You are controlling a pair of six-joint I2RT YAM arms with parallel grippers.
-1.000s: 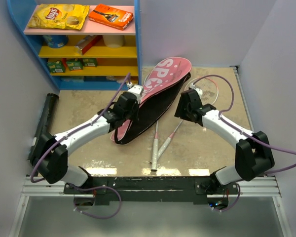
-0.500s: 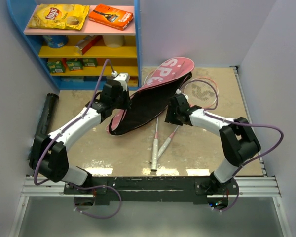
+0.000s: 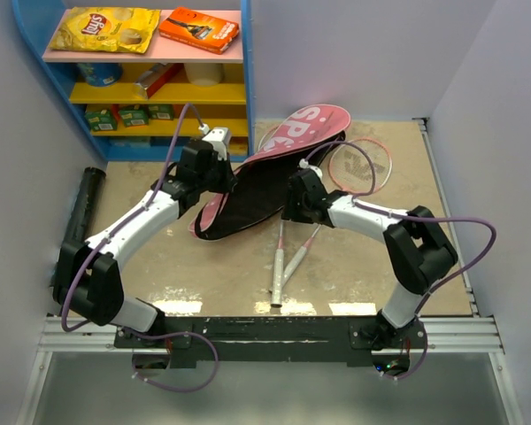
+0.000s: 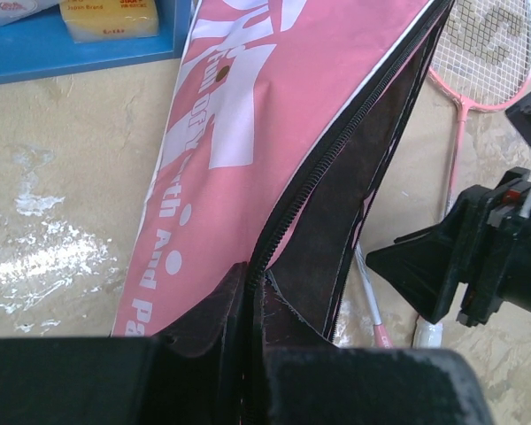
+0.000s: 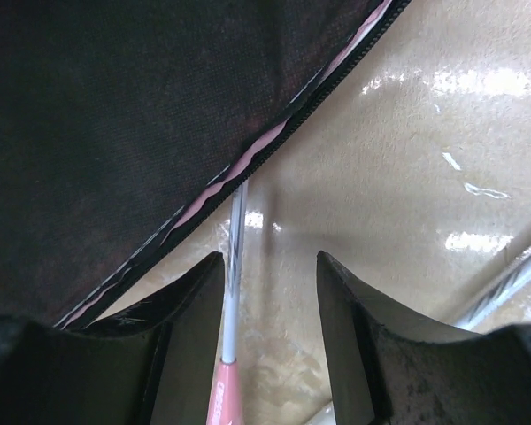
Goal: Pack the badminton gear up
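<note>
The left gripper (image 4: pixel 252 310) is clamped on the upper zip edge of the pink bag (image 3: pixel 294 131), lifting its mouth off the table (image 3: pixel 363 270). The right gripper (image 5: pixel 270 261), jaws spread, straddles a racket shaft (image 5: pixel 235 232), which vanishes under the bag's lower edge and sits close to one finger. My advice is to centre on the shaft before closing, then guide the racket into the gap while the flap is held high

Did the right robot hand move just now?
Yes. Seen from above, the right gripper slid left. It was off to the right of the racket handles, and now it sits above them at the pink bag.
</note>
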